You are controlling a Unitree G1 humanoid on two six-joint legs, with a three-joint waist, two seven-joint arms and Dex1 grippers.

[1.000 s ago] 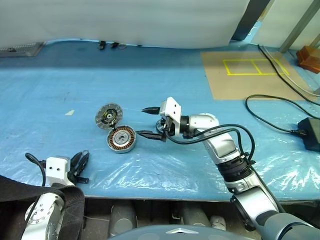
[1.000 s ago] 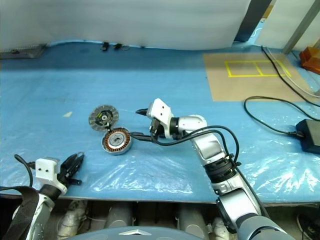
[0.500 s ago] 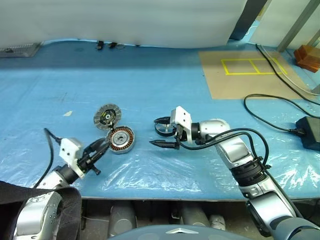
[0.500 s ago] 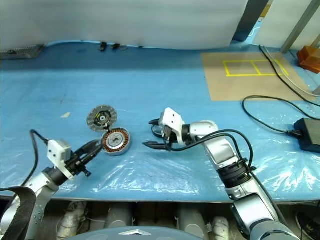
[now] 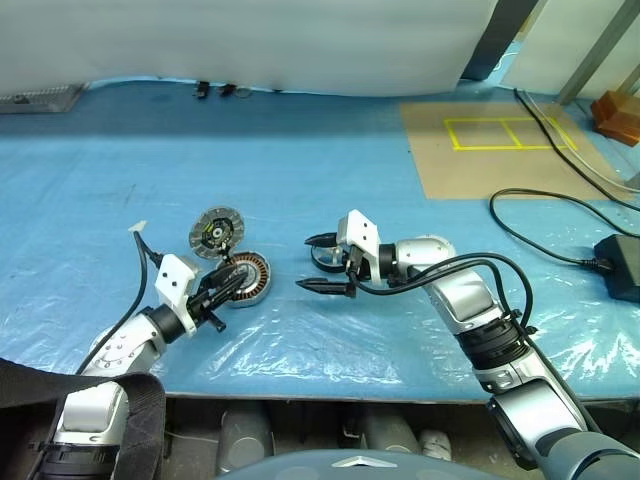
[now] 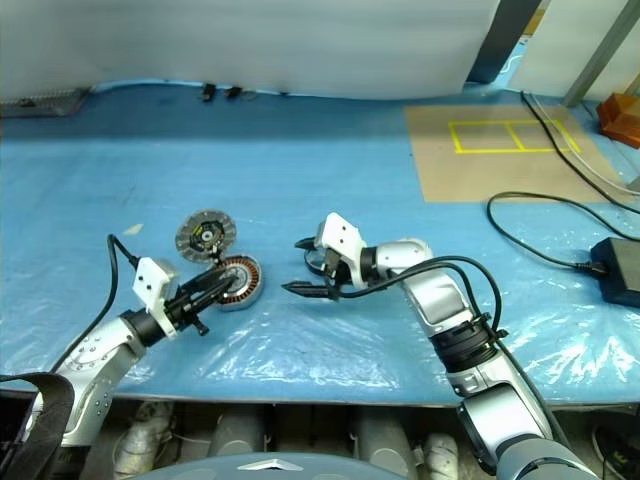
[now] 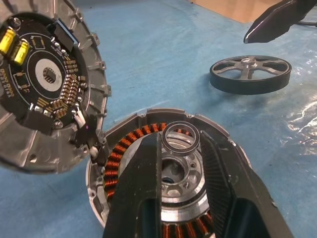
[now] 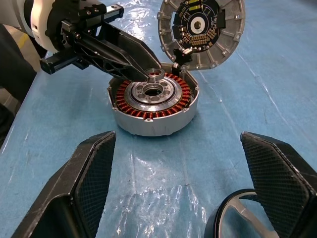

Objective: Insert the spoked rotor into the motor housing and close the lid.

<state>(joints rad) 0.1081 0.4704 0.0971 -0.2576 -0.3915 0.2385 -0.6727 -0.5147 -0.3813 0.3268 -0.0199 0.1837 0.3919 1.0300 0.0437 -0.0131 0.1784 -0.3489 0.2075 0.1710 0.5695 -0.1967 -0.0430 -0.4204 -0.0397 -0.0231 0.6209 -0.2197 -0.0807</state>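
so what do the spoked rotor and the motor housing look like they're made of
The spoked rotor looks like machined metal: satin silver spokes and hub, with a darker, matte rim, possibly coated. The motor housing looks like cast or machined light grey metal, dull on the outer wall, with glossy copper-orange wire windings ringing a brighter polished silver centre.

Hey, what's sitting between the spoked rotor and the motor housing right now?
Nothing but bare blue plastic sheet separates the spoked rotor from the motor housing, as the left wrist view shows.
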